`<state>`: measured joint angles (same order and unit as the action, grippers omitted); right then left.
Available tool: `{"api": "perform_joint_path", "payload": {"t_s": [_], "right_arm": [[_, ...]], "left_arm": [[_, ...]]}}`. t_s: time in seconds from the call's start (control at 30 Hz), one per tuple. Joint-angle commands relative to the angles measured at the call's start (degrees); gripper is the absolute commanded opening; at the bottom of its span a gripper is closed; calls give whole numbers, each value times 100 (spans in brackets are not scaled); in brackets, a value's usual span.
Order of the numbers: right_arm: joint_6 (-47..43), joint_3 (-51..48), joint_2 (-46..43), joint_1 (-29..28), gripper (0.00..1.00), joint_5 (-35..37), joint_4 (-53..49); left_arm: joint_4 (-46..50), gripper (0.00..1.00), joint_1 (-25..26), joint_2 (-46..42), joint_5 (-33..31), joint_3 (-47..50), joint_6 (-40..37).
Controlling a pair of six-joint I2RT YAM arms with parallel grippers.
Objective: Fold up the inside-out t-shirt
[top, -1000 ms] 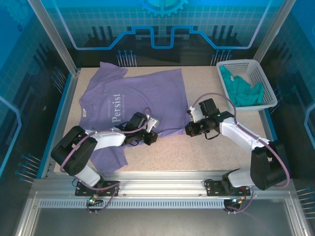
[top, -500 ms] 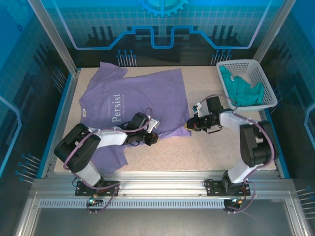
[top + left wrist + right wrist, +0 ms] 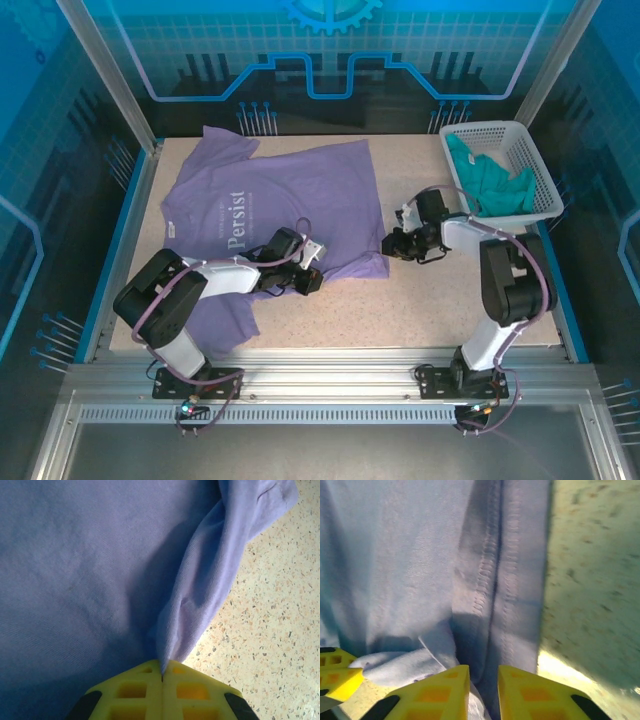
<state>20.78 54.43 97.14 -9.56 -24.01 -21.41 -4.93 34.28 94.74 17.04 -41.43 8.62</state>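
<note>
Your t-shirt (image 3: 290,195) lies flat over the left and middle of the table (image 3: 420,310). Its collar points toward the left edge, its hem faces the right edge, and the "Persist" print (image 3: 235,222) faces up.

The left gripper (image 3: 308,281) sits low on the shirt's near side. In the left wrist view its yellow fingers (image 3: 135,687) are pressed together on a raised ridge of lavender cloth. That pinch looks meant to anchor or lift the near side for a fold.

The right gripper (image 3: 390,246) rests at the hem's near corner. Its fingers (image 3: 442,690) stand a little spread, and the stitched hem runs into the gap between them. The cloth there looks loose rather than pinched. You probably need a firm bite on that corner before both arms can carry the hem across together.

The white basket (image 3: 545,185) in the far right corner holds the teal garment (image 3: 490,185), well apart from the shirt and out of your fold path. One sleeve (image 3: 225,320) lies by the left arm's base, beneath the arm. It could drag or bunch when that side moves.
</note>
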Motion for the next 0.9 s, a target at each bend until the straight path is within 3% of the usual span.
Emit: {"api": "perform_joint_path", "payload": {"t_s": [0.0,0.3,0.57,0.87], "right_arm": [[-126,-231,-637,-35,26,779,-419],[318,-725,-1250,-992,37,1597,-454],[179,127,-631,-1926,46,3171,-1155],[-73,674,-51,-2376,45,3857,-1510]], "left_arm": [[71,0,-35,27,203,-146,73],[62,0,-28,27,210,-125,65],[22,0,-31,-25,228,-92,52],[17,0,-25,-34,212,-66,17]]}}
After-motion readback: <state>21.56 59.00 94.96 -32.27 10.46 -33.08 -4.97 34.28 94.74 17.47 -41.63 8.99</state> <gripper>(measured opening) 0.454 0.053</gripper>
